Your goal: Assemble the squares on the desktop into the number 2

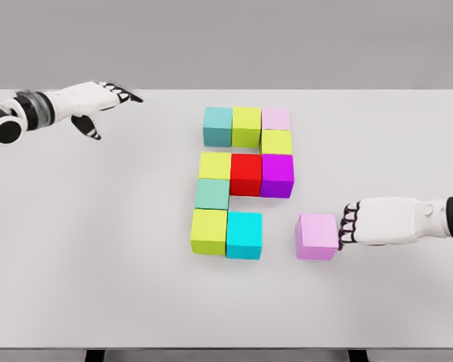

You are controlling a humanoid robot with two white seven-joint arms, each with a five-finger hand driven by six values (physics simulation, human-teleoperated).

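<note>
Coloured cubes on the white table (98, 249) form most of a figure: a top row of teal cube (218, 125), lime cube (246, 126) and pale pink cube (276, 118); a lime cube (276, 142) below it; a middle row of lime, red cube (246, 174) and magenta cube (277, 175); a teal cube (212, 194); then a lime cube (209, 231) and cyan cube (244, 234). A lilac cube (317, 236) sits apart, right of the cyan one. My right hand (350, 224) has curled fingertips against the lilac cube's right side. My left hand (106, 102) hovers open at the far left.
A gap of about a cube's width separates the cyan cube from the lilac one. The table's front edge runs along the bottom of the view, and its back edge lies just behind the top row.
</note>
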